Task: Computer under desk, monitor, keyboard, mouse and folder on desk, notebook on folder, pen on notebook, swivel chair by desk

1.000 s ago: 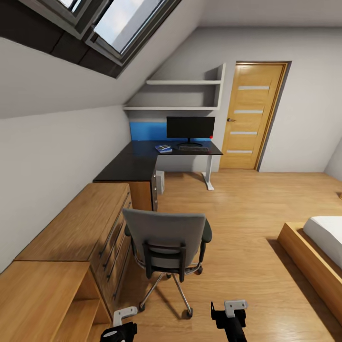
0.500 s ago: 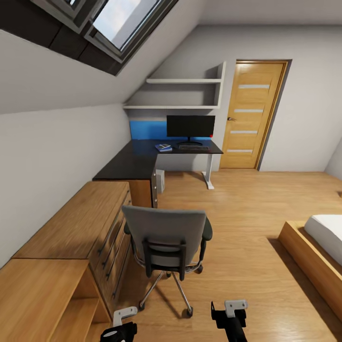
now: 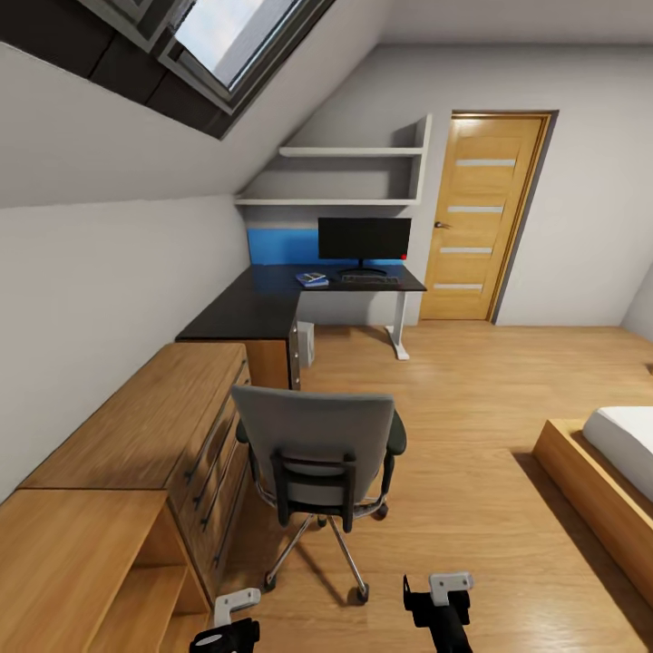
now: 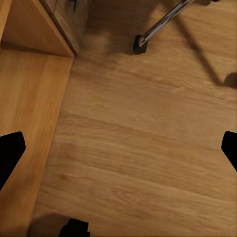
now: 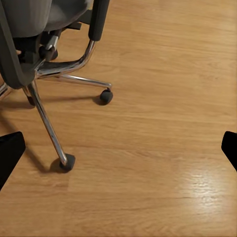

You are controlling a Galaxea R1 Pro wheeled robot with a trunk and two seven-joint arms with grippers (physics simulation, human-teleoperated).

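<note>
The grey swivel chair (image 3: 313, 443) stands in front of me with its back toward me, and its chrome base (image 5: 54, 79) is close to my right gripper (image 5: 118, 148), which is open and empty. My left gripper (image 4: 118, 153) is open over bare floor. Far ahead is the black L-shaped desk (image 3: 258, 308). On it stand the monitor (image 3: 364, 240), the keyboard (image 3: 369, 279) in front of it, and the blue folder (image 3: 312, 280) to the keyboard's left with something thin lying on it. The computer (image 3: 307, 345) sits under the desk. Mouse and pen are too small to make out.
A light wood drawer chest (image 3: 154, 426) and a lower wood unit (image 3: 82, 553) run along the left wall beside the chair. A bed frame (image 3: 599, 490) is at the right. The wooden door (image 3: 479, 218) is shut, with open wood floor (image 3: 472, 390) between chair and desk.
The whole head view has shifted slightly, with chair and desk sitting a little higher in the picture: the camera moved. Nothing in the room has moved on its own.
</note>
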